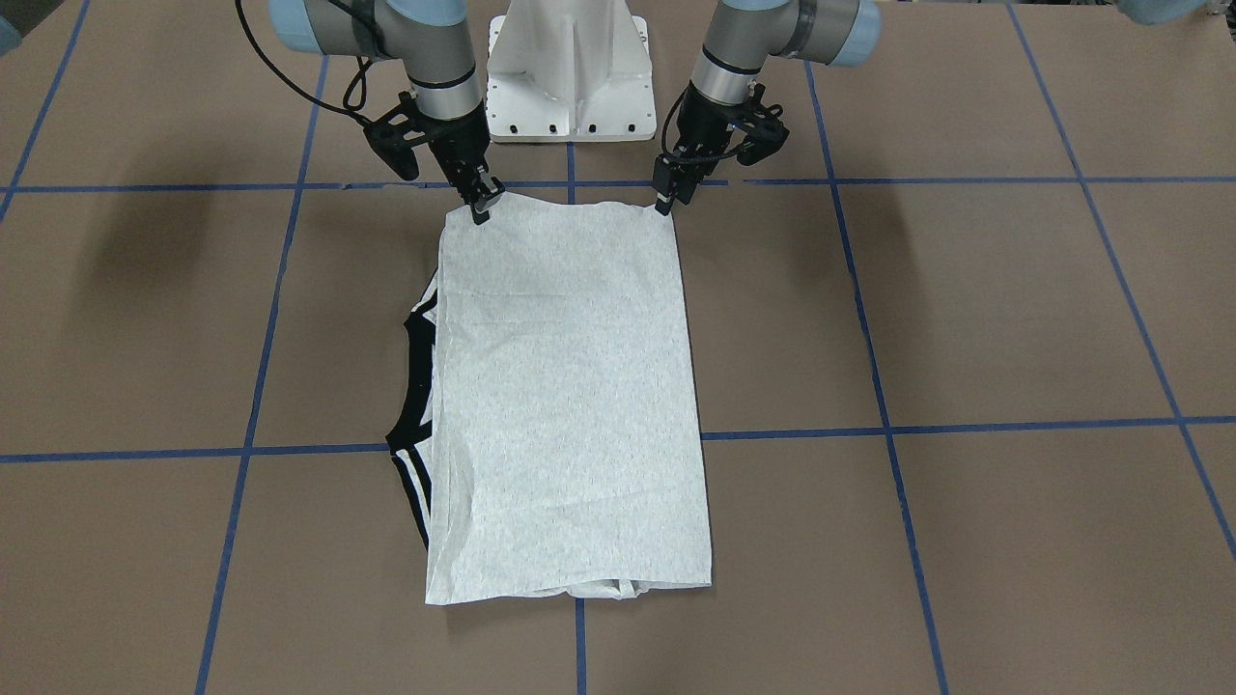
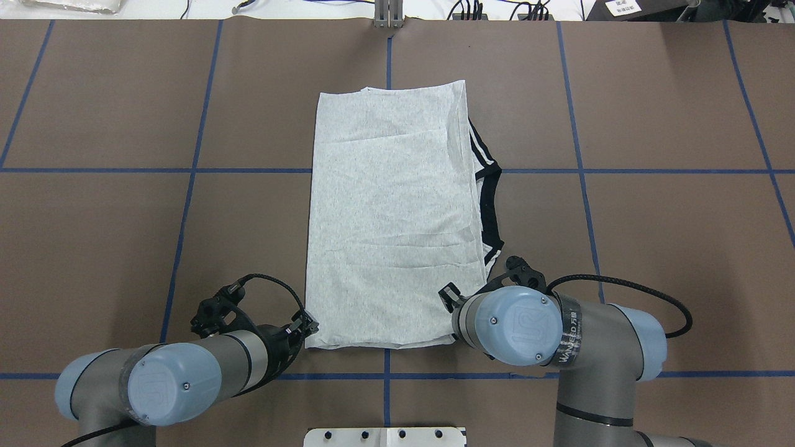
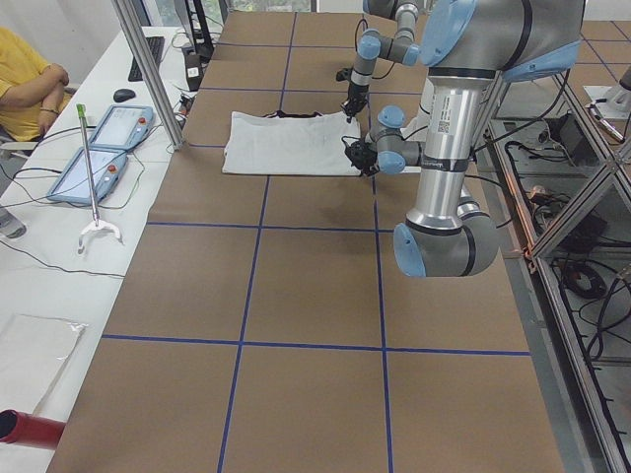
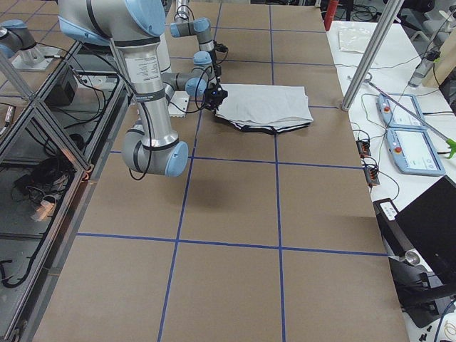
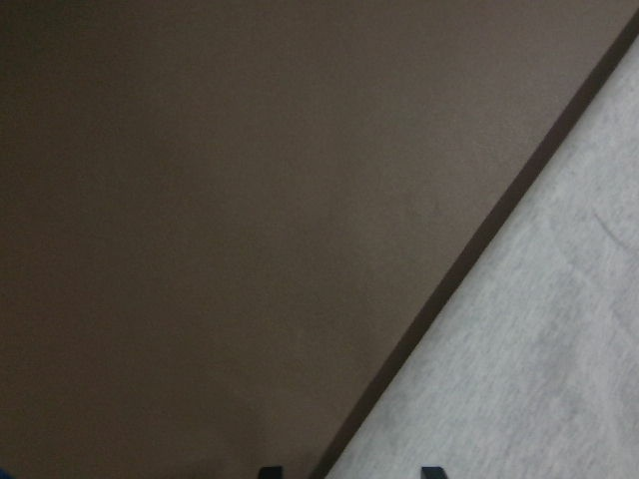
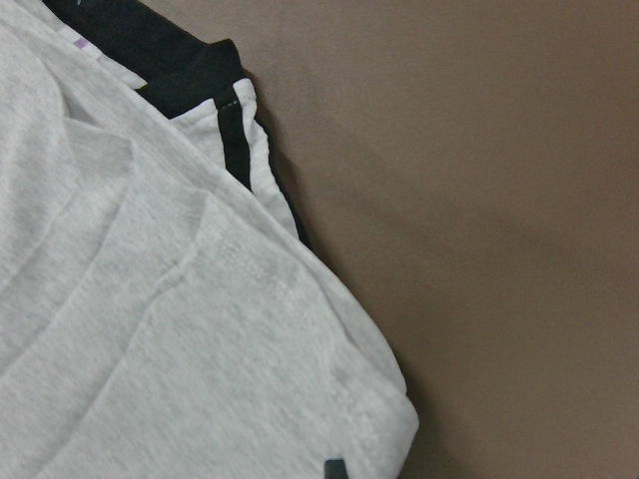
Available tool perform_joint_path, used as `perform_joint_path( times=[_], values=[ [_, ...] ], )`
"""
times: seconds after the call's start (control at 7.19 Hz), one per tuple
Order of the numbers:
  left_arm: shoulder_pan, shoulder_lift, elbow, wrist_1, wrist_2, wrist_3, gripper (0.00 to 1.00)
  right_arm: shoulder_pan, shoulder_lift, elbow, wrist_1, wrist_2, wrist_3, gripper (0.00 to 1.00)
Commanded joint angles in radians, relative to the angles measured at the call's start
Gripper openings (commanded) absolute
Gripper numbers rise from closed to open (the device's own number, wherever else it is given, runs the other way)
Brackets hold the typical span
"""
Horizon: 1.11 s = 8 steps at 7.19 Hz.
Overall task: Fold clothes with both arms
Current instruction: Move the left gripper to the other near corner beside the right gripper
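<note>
The clothes are one light grey T-shirt (image 1: 570,386), folded into a long rectangle and lying flat on the brown table. Its black collar and striped shoulders (image 1: 415,386) stick out along one long side. The left gripper (image 1: 664,201) hovers over the near corner of the shirt (image 5: 539,349); in the left wrist view its fingertips (image 5: 431,471) stand apart astride the cloth's edge. The right gripper (image 1: 481,208) is at the other near corner. There the right wrist view shows one fingertip (image 6: 336,469) against the cloth (image 6: 150,349), and the pinch looks shut.
The white pedestal base (image 1: 568,77) stands just behind the shirt's near edge. Blue tape lines (image 1: 966,427) divide the table into squares. A side desk holds two teach pendants (image 3: 94,148), with a person in a yellow sleeve (image 3: 25,84) beside it. Cables run along the far edge (image 2: 472,9).
</note>
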Motion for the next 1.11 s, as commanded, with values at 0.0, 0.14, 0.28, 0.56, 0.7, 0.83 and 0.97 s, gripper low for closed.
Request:
perform_joint_path(
  times=[0.0,0.14,0.28,0.56,0.7,0.83,0.97],
  values=[
    [0.005,-0.005,0.014,0.0,0.0,0.001,0.55,0.0,0.0,0.002,0.0,0.0,0.0,0.0],
    [0.006,-0.012,0.022,0.0,-0.002,0.001,0.55,0.0,0.0,0.002,0.0,0.0,0.0,0.0],
    [0.006,-0.021,0.031,0.002,-0.002,0.001,0.55,0.0,0.0,0.002,0.0,0.0,0.0,0.0],
    [0.006,-0.033,0.046,0.002,-0.002,0.001,0.48,0.0,0.0,0.002,0.0,0.0,0.0,0.0],
    [0.006,-0.035,0.045,0.003,-0.002,0.001,0.13,0.0,0.0,0.002,0.0,0.0,0.0,0.0],
    [0.006,-0.033,0.046,0.002,0.0,0.001,0.0,0.0,0.0,0.002,0.0,0.0,0.0,0.0],
    [0.006,-0.033,0.04,0.003,0.0,0.003,0.0,0.0,0.0,0.002,0.0,0.0,0.0,0.0]
  ],
)
